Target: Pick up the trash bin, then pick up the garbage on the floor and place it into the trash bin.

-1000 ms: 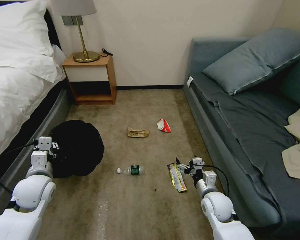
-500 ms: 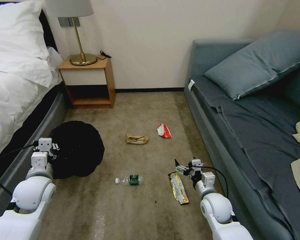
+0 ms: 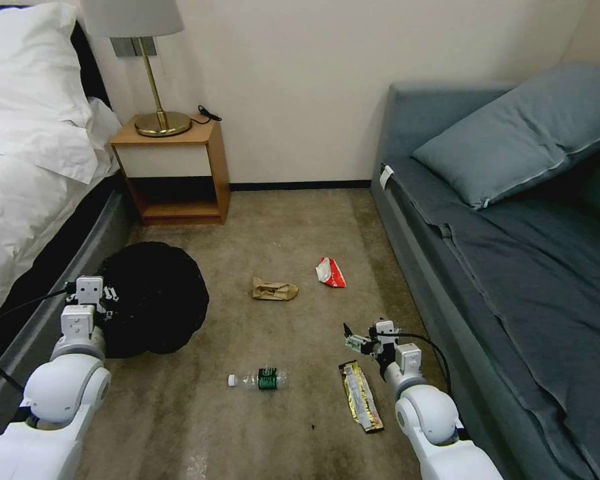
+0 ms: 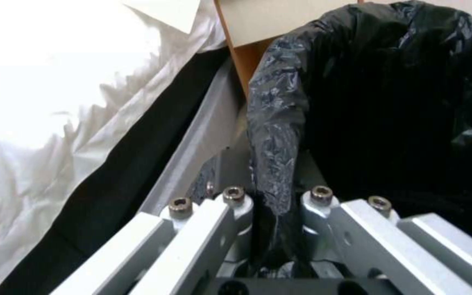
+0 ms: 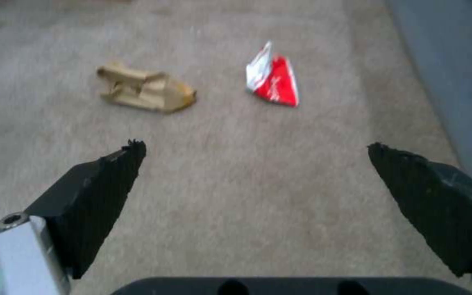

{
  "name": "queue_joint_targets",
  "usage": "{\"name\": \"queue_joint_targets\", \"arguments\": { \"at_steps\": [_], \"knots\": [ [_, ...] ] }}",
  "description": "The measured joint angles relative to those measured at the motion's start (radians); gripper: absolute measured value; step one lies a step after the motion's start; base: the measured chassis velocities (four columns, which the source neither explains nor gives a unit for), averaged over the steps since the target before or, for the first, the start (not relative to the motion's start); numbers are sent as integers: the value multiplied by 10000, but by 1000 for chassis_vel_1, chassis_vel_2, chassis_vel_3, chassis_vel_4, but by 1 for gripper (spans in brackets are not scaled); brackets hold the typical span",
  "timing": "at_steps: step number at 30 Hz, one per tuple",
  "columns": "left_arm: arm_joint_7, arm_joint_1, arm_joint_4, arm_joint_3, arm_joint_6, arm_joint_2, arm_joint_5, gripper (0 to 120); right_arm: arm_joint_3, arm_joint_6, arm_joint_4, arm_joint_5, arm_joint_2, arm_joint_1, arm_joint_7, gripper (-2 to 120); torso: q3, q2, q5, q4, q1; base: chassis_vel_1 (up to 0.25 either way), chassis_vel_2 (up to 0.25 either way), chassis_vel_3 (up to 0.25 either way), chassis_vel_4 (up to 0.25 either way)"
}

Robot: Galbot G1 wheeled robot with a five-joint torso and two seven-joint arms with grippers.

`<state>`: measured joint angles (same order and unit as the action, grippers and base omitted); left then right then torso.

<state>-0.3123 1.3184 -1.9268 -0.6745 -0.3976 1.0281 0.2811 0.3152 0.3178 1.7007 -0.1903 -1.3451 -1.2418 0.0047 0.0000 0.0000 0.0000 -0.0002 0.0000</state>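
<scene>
Four litter pieces lay on carpet; left gripper (image 4: 277, 213) was clamped on the trash bin (image 3: 155, 297) rim, right gripper (image 5: 255, 196) spread wide, empty.

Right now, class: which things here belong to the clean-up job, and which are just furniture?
Job:
trash bin, rim clamped by left gripper
bottle
gold wrapper
brown paper bag
red-and-white packet
right gripper, open, above the carpet

Just there:
bed
lamp
nightstand
sofa
</scene>
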Motion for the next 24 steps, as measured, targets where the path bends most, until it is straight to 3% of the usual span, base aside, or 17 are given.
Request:
{"name": "queue_joint_targets", "arguments": {
  "at_steps": [8, 16, 24],
  "knots": [
    [-1, 112, 131, -162, 64, 55, 1, 5, -847, 1078, -553, -519, 488, 982, -142, 100, 0, 0, 1, 2, 0, 0, 0, 0, 0],
    [36, 478, 110, -657, 102, 171, -17, 5, -2176, 2325, -1240, -2048, 1684, 2149, -223, 100, 1, 0, 1, 3, 0, 0, 0, 0, 0],
    [132, 860, -9, -895, 241, 428, -224, 5, -2594, 3031, -1552, -2859, 2567, 2460, -196, 100, 0, 0, 1, 2, 0, 0, 0, 0, 0]
  ]
}}
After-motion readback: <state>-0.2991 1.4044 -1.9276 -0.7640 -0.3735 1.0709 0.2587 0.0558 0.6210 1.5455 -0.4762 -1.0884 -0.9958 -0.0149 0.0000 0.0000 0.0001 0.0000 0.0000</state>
